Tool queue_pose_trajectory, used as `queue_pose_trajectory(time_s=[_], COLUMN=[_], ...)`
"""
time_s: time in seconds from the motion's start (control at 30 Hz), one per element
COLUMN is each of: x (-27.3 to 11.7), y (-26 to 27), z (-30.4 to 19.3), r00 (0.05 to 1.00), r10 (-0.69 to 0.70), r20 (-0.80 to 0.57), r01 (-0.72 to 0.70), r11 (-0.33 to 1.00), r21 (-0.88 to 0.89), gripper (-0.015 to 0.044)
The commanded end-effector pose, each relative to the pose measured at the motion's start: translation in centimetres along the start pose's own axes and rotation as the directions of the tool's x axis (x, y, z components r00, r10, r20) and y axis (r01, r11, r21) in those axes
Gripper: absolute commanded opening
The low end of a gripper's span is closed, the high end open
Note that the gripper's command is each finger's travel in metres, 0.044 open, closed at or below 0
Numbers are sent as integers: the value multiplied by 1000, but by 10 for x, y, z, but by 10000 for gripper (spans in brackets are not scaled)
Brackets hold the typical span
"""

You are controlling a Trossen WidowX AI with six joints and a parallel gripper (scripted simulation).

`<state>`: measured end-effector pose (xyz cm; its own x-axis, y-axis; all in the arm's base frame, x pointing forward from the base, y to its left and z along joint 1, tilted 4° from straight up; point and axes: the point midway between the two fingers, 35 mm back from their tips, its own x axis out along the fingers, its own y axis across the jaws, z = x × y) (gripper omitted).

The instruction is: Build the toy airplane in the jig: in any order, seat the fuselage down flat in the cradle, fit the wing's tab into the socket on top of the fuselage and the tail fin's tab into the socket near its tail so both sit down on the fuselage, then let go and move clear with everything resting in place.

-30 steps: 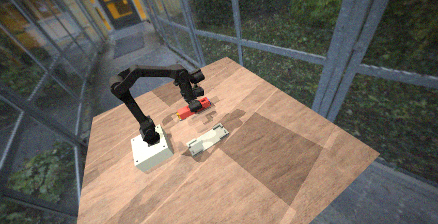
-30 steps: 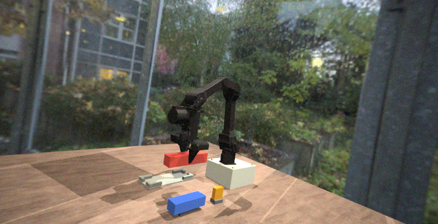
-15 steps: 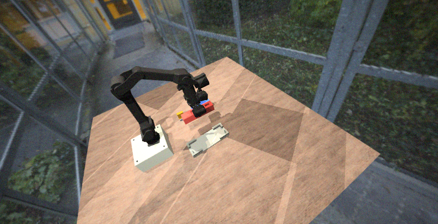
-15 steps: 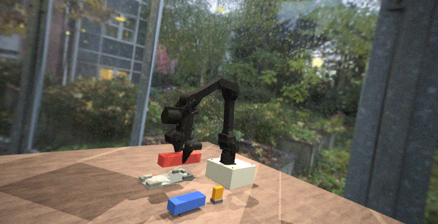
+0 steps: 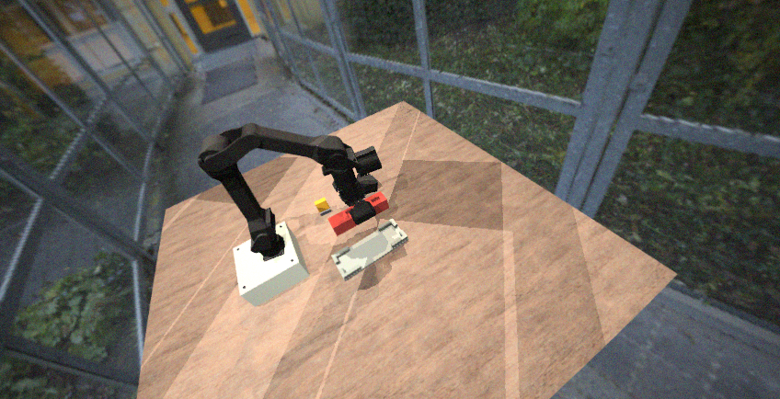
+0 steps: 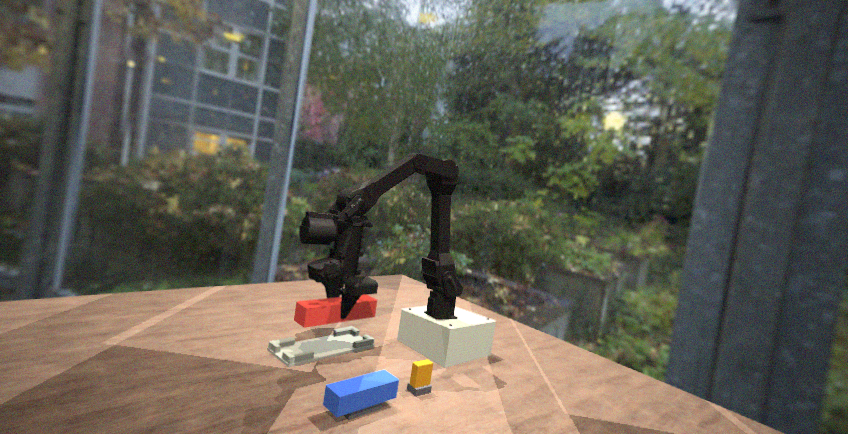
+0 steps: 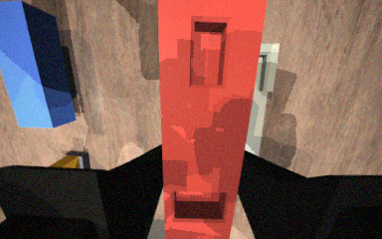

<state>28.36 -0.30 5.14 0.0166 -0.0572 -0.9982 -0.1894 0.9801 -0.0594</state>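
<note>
My gripper (image 5: 361, 213) (image 6: 346, 309) (image 7: 198, 147) is shut on the red fuselage (image 5: 341, 222) (image 6: 315, 313) (image 7: 188, 107) around its middle. The fuselage is in the air, level, with both sockets facing up in the wrist view. The pale grey cradle (image 5: 367, 251) (image 6: 324, 345) (image 7: 259, 117) lies below it with nothing in it; the fuselage partly covers it in the wrist view. The blue wing (image 6: 361, 392) (image 7: 34, 70) lies on the table, hidden behind the arm in the top view. The yellow tail fin (image 5: 321, 204) (image 6: 421, 373) (image 7: 68, 162) stands on its dark tab.
The arm's white base block (image 5: 270, 272) (image 6: 447, 334) stands beside the cradle. The wing and tail fin are close together, on the side of the cradle away from the front of the top view.
</note>
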Motion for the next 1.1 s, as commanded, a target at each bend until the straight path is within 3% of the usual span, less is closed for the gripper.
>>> queue_pose_trajectory(time_s=[0.0,0.73,0.97,1.07], x=[4,31,31,31], y=[-9,-65,-65,-65], z=[-2,-21,-20,-20], r00=[1000,1000,1000,1000], r10=[-3,-9,-9,-9], r20=[1,-1,-1,-1], r01=[3,9,9,9], r11=[1000,1000,1000,1000], r21=[-8,-26,-26,-26], gripper=[0,0,184,195])
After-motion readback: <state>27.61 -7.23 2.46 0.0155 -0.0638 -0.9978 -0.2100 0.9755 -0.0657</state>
